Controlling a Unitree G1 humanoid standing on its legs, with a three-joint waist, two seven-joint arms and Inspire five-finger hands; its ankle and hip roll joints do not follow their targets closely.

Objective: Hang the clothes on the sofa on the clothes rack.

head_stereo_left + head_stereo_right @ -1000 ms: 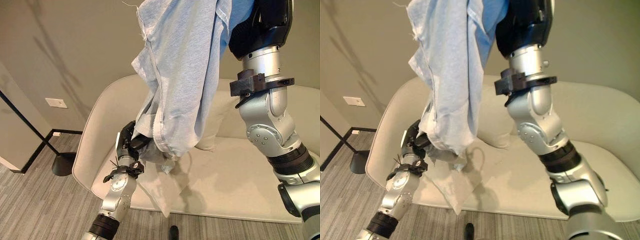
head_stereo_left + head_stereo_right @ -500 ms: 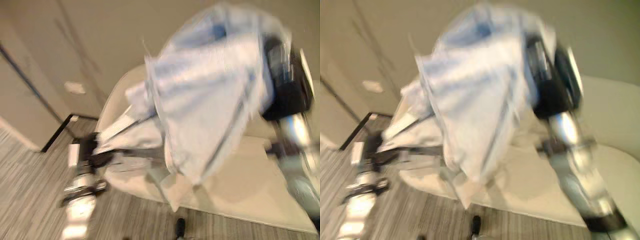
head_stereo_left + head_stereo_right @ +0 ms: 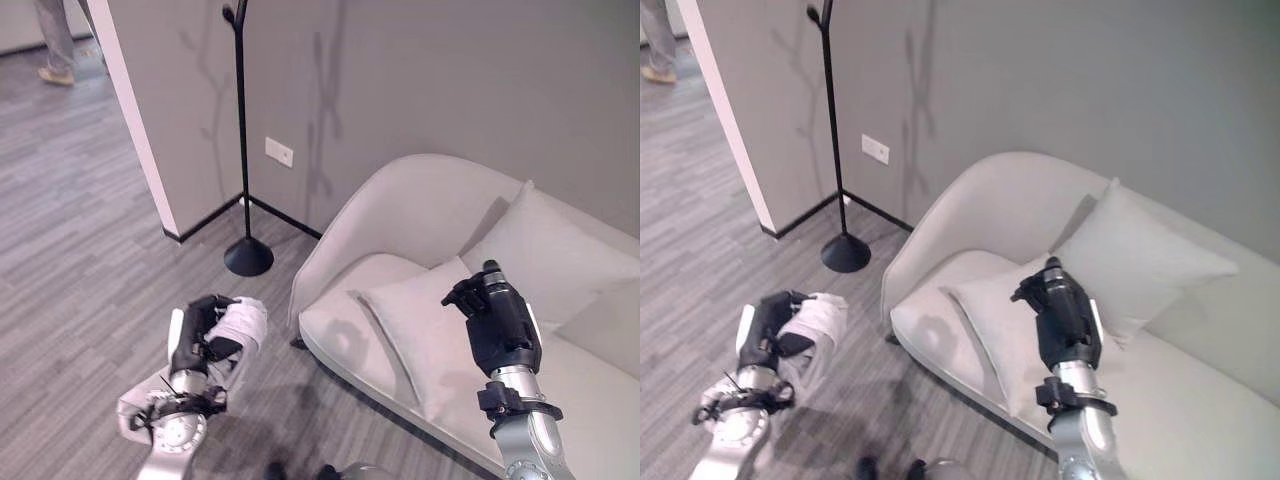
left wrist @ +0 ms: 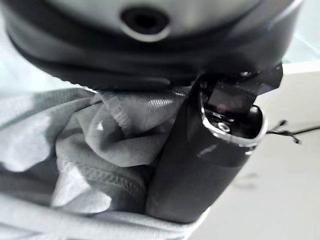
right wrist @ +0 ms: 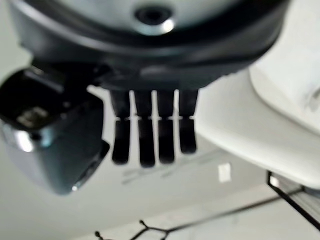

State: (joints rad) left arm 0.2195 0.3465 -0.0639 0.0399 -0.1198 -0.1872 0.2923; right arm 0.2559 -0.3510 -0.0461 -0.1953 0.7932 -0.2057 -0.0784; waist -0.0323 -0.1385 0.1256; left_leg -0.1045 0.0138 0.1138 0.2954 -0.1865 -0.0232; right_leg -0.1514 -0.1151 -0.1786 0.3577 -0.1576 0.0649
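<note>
Beside your left hand [image 3: 205, 335], low over the floor, the garment [image 3: 240, 325] sits bunched in a clenched grip.

Keep that grip firm and lift the cloth toward the clothes rack [image 3: 240, 130], which stands well beyond the hand against the wall; aim for its top hooks. Your right hand [image 3: 495, 320] hovers over the sofa [image 3: 400, 220] holding nothing, fingers seemingly loosely straight, though the head views leave this unclear.

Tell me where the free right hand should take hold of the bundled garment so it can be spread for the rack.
Take the loose pale fold of the garment that bulges out past the left hand, coming from the sofa side. The left hand is curled round the bunched middle, so that outer fold is likely the freest cloth. The right hand is open above the sofa, and the clothes rack stands beyond.
</note>
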